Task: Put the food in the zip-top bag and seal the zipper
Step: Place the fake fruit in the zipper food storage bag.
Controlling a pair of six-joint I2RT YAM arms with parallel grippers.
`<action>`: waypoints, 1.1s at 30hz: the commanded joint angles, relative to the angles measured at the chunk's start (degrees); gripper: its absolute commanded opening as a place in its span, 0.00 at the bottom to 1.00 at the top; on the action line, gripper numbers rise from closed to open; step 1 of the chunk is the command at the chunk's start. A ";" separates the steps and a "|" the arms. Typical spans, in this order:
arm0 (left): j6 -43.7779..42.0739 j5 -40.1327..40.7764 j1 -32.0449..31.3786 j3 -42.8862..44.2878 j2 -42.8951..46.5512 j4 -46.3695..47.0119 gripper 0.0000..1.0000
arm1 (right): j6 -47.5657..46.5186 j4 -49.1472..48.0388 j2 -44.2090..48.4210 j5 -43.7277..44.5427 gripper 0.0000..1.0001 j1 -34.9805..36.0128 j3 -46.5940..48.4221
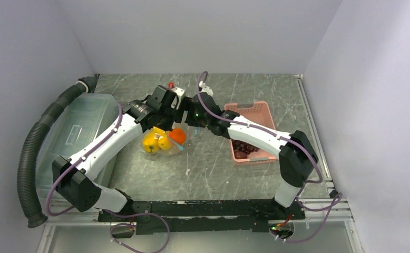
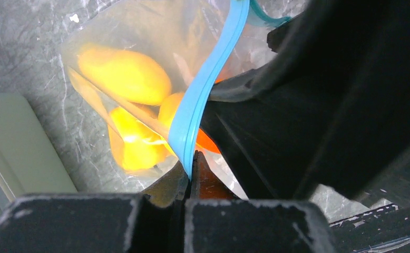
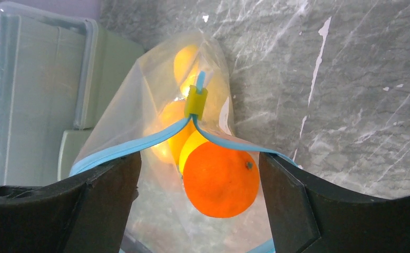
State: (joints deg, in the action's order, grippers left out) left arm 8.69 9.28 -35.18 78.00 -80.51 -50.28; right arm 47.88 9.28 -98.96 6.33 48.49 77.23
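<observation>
My left jaws pinch the zipper of the zip-top bag, which holds the yellow pieces at the middle of the worktop. My right jaws stand spread at the bag's mouth, above the orange ball.

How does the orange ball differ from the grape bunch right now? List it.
Place: the orange ball lies down inside the zip-top bag, below the zipper; the grape bunch lies in the pink basket.
Colour: the ball is bright orange, the bunch dark purple.
Shape: the ball is one sphere, the bunch a cluster.
Shared: both are toy food.
</observation>
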 commanded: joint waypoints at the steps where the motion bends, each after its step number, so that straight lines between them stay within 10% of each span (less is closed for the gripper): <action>1: -0.19 -0.82 -0.07 -0.21 1.13 0.98 0.00 | 1.07 -3.54 4.80 2.61 0.86 0.03 -0.51; 33: -0.13 -0.56 -0.13 -0.28 0.44 0.84 0.00 | -14.81 19.89 29.90 18.95 0.84 -0.75 -8.90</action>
State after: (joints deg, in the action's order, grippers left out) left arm 8.71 8.86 -35.18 78.00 -80.49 -50.30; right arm 37.45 22.74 -73.03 18.33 48.29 68.84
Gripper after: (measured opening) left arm 0.012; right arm 0.839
